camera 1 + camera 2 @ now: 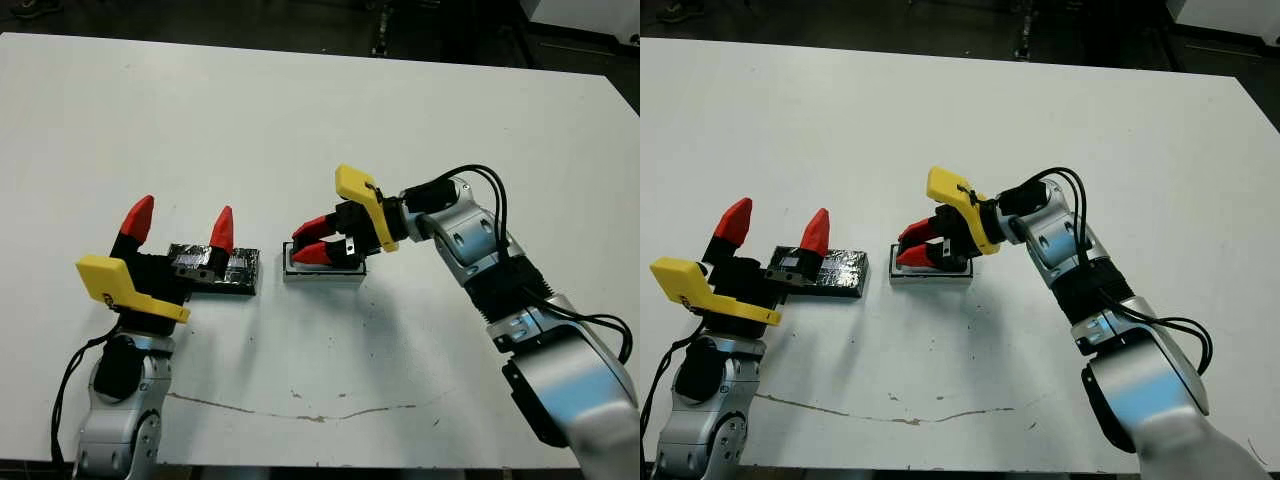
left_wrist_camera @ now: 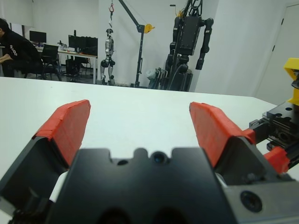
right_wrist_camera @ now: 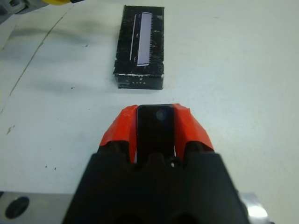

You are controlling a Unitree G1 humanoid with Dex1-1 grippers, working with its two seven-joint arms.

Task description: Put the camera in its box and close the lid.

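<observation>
Right gripper (image 3: 155, 125) clamping camera (image 3: 155, 133), lid (image 3: 140, 46) beyond, head views adding box (image 1: 322, 270)

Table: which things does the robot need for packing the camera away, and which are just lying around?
For the job:
- camera, gripped in the right end effector
- white box
- black lid, by the open left end effector

Just around, beyond the table:
- person at a desk
- monitors
- humanoid robots on stands
</observation>
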